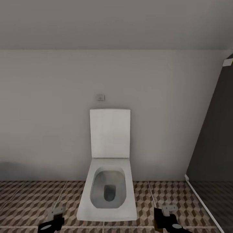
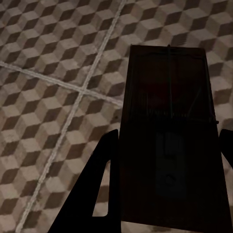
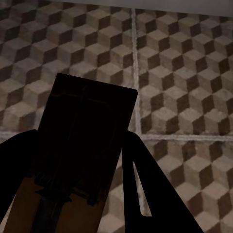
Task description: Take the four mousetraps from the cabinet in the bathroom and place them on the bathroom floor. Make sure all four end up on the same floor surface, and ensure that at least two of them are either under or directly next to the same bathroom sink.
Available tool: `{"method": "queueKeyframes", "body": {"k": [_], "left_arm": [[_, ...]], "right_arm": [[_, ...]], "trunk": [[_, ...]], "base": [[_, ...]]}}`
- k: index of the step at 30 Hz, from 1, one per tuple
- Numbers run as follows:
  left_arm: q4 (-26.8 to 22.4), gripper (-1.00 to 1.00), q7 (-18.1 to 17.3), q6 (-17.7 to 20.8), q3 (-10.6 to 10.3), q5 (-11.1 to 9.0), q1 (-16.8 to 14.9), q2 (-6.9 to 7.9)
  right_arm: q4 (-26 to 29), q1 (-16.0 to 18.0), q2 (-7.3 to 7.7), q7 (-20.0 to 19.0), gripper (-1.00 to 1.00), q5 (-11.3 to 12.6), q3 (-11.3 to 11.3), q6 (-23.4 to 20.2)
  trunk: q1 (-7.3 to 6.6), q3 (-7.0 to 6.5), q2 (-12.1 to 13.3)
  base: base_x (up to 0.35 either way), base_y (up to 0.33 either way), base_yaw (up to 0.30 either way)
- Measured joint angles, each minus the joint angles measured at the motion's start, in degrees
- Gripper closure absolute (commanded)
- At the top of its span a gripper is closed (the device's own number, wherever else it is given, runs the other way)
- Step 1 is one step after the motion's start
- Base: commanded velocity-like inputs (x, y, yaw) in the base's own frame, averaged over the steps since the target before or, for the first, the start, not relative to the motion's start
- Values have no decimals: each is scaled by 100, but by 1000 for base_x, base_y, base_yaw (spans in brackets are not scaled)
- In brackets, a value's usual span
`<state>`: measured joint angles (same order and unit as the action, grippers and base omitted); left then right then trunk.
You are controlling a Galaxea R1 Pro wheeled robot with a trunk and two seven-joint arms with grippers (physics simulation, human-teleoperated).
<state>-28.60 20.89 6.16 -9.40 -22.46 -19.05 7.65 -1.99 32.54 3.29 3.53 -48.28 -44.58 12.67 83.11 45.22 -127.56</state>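
Note:
In the left wrist view a mousetrap (image 2: 167,97), a flat board with a wire spring and a faint red spot, sits dark in shadow between the fingers of my left gripper (image 2: 165,141), which is shut on it above the cube-pattern bathroom floor (image 2: 48,48). My right gripper (image 3: 80,150) is shut on a second mousetrap (image 3: 90,116) over the same tiling (image 3: 184,73). In the head view both grippers hang low over the bathroom floor (image 1: 32,200), the left gripper (image 1: 51,222) left of the toilet and the right gripper (image 1: 166,219) right of it. The cabinet is out of view.
A white toilet (image 1: 108,191) with its lid (image 1: 110,132) raised stands against the grey wall straight ahead, between the two arms. A small flush plate (image 1: 100,97) is on the wall above it. A dark shower glass panel (image 1: 213,139) and dark-tinted shower floor (image 1: 216,200) close off the right.

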Motion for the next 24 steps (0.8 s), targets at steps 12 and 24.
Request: {"method": "queueKeyframes", "body": {"k": [12,24], "left_arm": [[0,100,0,13,-3,0,0,-3],[0,100,2,3,-3,0,0,-9]], "right_arm": [[0,0,0,-1,100,0,0,0],[0,0,0,-1,100,-5,-4,0]], "trunk": [[263,215,-481],[527,431,-963]], "base": [[92,42,0],[5,2,0]]}}
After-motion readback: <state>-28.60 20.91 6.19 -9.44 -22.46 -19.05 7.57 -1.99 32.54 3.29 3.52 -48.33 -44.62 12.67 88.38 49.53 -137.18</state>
